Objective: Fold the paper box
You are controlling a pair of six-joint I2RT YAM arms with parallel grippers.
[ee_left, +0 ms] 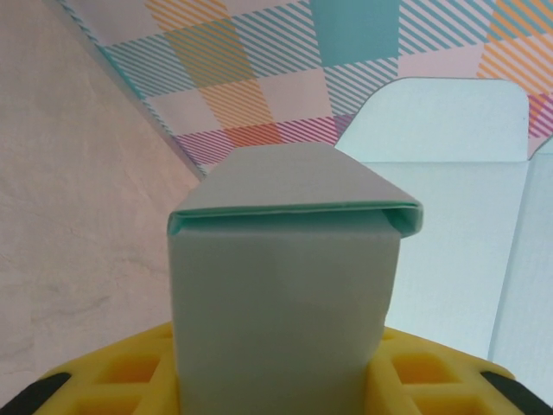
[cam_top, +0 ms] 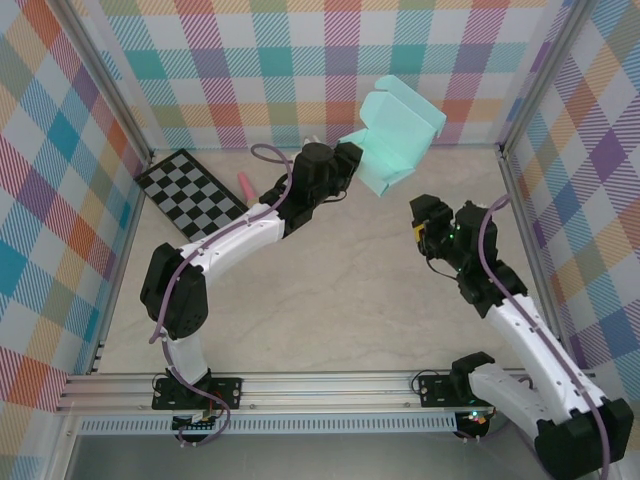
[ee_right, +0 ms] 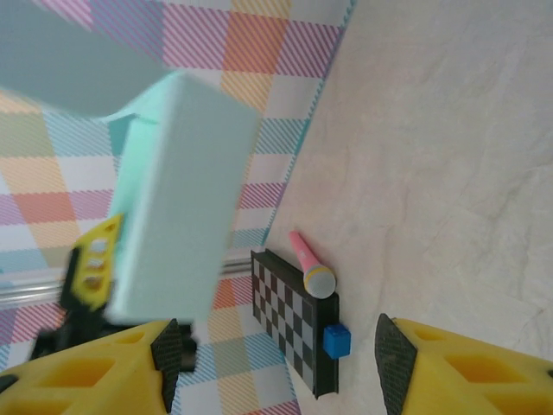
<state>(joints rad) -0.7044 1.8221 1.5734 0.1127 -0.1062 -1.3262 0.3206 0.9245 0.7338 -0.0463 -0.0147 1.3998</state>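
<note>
The left pincer (cam_top: 352, 158) is clamped on a folded side panel of the pale mint-cyan thin-card paper box (cam_top: 402, 145), holding it clear of the beige marbled counter (cam_top: 330, 300) near the plaid back wall (cam_top: 300, 60), presumably so its flaps hang free. The box's long axis runs from this pincer to the right, rounded lid flap (ee_left: 441, 121) unfolded at the far end. The right pincer (cam_top: 425, 215), jaws apart and empty, hovers nearby, likely to press a flap.
</note>
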